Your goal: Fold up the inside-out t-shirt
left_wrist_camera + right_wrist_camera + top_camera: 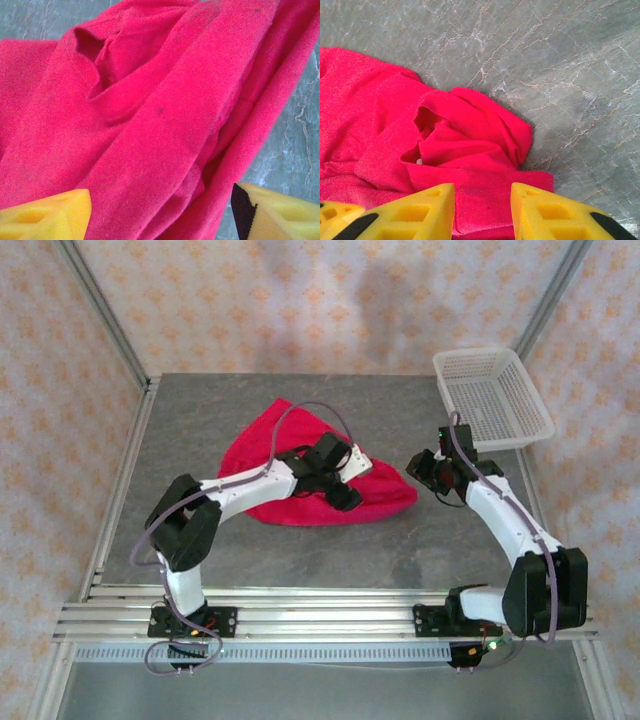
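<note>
Crumpled in a heap mid-way on the grey marbled bench (200,420): bright red soft cloth short-sleeved t-shirt (255,450), folds bunched. Over its middle, left pincer (162,192), yellow fingers (50,215) spread wide, open, gripping nothing. At its right edge, right pincer (482,187), jaws parted, open above a rumpled fold. Well apart at the far right corner, white plastic mesh basket (495,395)

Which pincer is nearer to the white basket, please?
Right. The right pincer is off the basket's near-left corner; the left pincer is farther left, over the t-shirt.
</note>
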{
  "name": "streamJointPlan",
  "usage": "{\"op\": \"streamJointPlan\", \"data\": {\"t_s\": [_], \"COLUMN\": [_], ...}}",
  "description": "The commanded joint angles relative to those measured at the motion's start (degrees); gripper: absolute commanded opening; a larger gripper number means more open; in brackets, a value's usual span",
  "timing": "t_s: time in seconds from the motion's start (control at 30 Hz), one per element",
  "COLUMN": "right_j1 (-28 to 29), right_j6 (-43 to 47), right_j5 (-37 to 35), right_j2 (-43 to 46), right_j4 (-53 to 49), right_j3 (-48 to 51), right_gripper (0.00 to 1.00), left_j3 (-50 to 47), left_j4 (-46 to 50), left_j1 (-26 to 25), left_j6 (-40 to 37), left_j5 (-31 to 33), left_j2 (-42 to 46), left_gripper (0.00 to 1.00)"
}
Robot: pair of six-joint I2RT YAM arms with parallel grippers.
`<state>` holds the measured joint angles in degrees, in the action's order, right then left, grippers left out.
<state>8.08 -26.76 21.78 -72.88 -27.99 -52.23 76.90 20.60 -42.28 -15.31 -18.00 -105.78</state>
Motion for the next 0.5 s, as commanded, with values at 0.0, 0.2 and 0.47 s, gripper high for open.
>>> {"op": "streamJointPlan", "data": {"t_s": [0.0,0.2,0.47], "right_j1": [-0.01,2.3,11.62], "right_j6": [0.66,-0.18,-7.57], "right_j5": [1.02,1.53,1.06], "right_j2": [2.24,4.28,4.77], "right_j4": [-2.75,-3.82,3.76], "right_j3": [0.2,-0.15,2.77], "right_gripper": [0.35,0.34,0.14], "left_j3": [3.82,10.06,17.2], "left_j4": [4.07,10.15,14.3], "left_j1": [-0.26,0.56,3.22], "left_j6": [-3.7,-4.66,1.25], "left_j5": [-0.03,0.78,-1.18], "left_j2": [-3.26,-8.84,-6.36], "left_gripper": [0.73,0.0,0.0]}}
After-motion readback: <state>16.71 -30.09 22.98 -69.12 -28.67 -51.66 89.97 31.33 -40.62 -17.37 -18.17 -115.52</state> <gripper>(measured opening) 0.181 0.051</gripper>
